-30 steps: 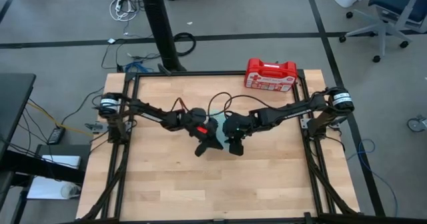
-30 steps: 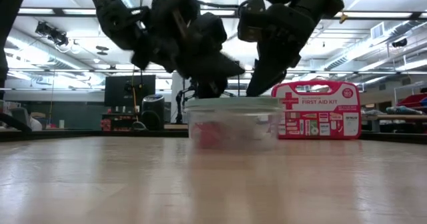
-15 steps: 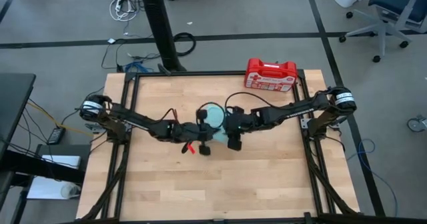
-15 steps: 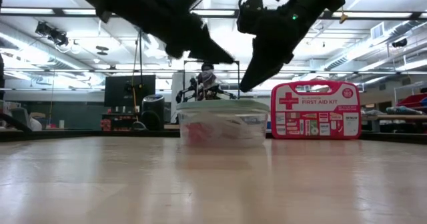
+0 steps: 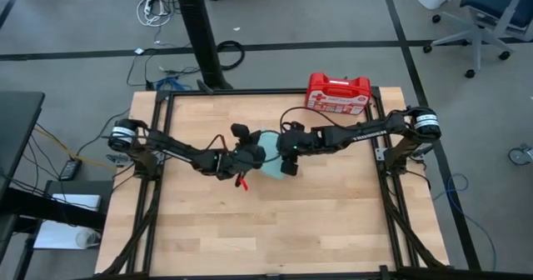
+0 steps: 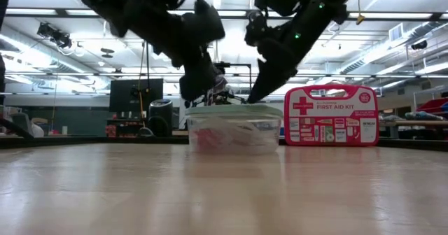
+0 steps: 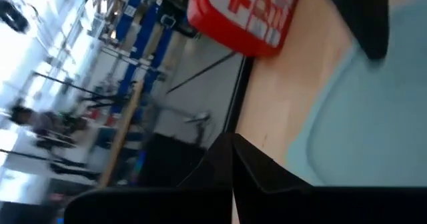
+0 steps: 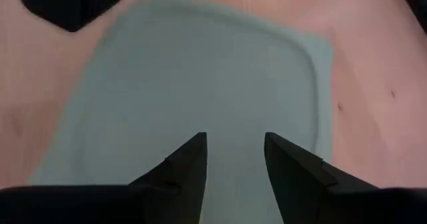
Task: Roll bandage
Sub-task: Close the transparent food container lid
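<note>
1. Right hand [image 8: 233, 164], fingers parted and empty, hovers just above the container lid [image 8: 200, 84]; pressing down could skid the container [image 6: 234, 129].
2. Left hand [image 5: 244, 153], shut, sits beside it and could collide.
3. Bandage [image 6: 210, 140]: red shape inside the container.
4. Count: two hands, one container, one first-aid case [image 5: 337, 93], one surface [image 5: 333, 222].

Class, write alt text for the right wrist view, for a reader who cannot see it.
The right claw, fingers apart and empty, hangs over the pale green lid of a container on the wooden table. A dark part of the other arm shows at one corner.
</note>
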Tool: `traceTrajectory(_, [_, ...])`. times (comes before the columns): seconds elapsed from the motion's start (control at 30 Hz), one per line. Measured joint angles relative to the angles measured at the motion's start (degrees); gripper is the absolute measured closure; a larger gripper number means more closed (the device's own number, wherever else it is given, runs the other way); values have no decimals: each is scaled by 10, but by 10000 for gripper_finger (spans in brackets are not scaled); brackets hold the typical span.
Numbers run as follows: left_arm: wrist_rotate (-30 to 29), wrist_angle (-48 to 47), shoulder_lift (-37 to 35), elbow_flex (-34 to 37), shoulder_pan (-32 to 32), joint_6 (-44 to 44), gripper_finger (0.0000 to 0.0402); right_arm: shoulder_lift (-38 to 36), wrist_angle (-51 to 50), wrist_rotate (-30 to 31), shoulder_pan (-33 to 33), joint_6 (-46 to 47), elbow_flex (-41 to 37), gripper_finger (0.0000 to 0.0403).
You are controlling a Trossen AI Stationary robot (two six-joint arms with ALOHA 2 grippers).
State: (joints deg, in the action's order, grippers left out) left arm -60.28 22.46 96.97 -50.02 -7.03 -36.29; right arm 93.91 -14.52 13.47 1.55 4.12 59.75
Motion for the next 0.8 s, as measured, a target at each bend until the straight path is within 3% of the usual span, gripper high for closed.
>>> traceTrajectory(0.27, [-93, 109, 65, -6, 1, -217, 401, 50, 12, -33, 4, 14, 4, 254])
traceTrajectory(0.57, [-109, 273, 66, -6, -7, -373, 401, 62, 12, -38, 5, 23, 3, 254])
traceTrajectory(0.7, [-110, 280, 66, -4, -5, -387, 401, 57, 10, -40, 5, 23, 3, 254])
traceTrajectory(0.8, [-88, 221, 75, 3, 4, -323, 401, 56, 9, -43, 5, 23, 2, 254])
